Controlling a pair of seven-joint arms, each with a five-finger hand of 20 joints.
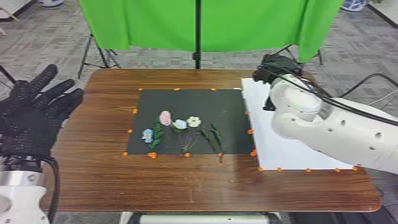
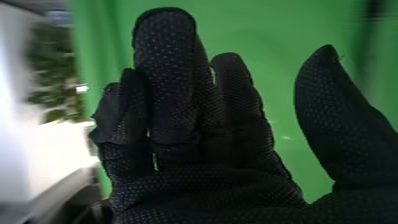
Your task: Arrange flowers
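The fingers of the left hand (image 1: 34, 120) are straight and set wide, pointing toward the far side, with nothing between them. Glove: black fabric, finely dotted surface. The hand is at the left edge of the worktop (image 1: 98, 175), above a smooth white arm cuff (image 1: 19, 192). The worktop is brown wood with a visible straight grain.

A flat, black, four-sided mat (image 1: 187, 102) lies on the worktop, left of centre, with small orange markers (image 1: 153, 155) around its border. The flowers lie on the near half of the mat. In order, left to right:
- blue flower (image 1: 147, 134), small, lobed petals;
- leafy green stem (image 1: 157, 137), narrow, with closely set leaves;
- pink bloom (image 1: 165, 118), elongated oval head;
- pale blue flower (image 1: 179, 124), rounded petals;
- white flower (image 1: 194, 121), rounded petals about a central disc;
- green sprigs (image 1: 216, 134), slender; a stem end extends past the near edge of the mat onto the wood.

Beyond the worktop, green cloth (image 1: 142, 25) hangs in soft vertical folds behind a slim black pole (image 1: 197, 35). To the right of the mat lies a smooth white sheet (image 1: 298, 152). The right hand (image 1: 282, 64) is at the far end of this sheet; its white arm (image 1: 324, 130) has rounded shells and black cables. In the right wrist view, the fingers are extended, with the thumb set wide apart; they hold nothing.
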